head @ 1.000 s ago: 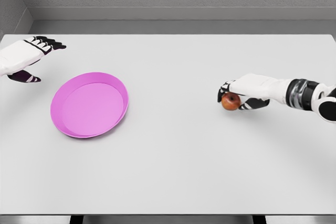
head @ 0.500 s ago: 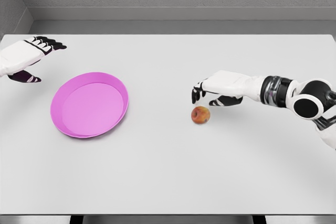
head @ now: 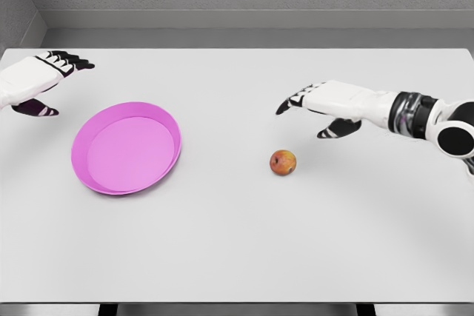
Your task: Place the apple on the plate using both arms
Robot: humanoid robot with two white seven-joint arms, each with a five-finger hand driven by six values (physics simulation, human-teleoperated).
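Note:
A small red-orange apple (head: pixel 282 162) lies alone on the white table, right of the middle. The pink plate (head: pixel 92 175) sits to the left, with nothing on it. My right hand (head: pixel 307 109) hovers above and behind the apple, its fingers spread and holding nothing. At the far left edge my left hand (head: pixel 52 79) floats behind the plate, open, with its dark fingertips pointing right.
The white table (head: pixel 237 257) reaches to a grey back wall. Its front edge runs along the bottom of the view.
My right hand carried the apple leftward, set it on the table and let go, then rose and drew back to the right. The left hand stayed still.

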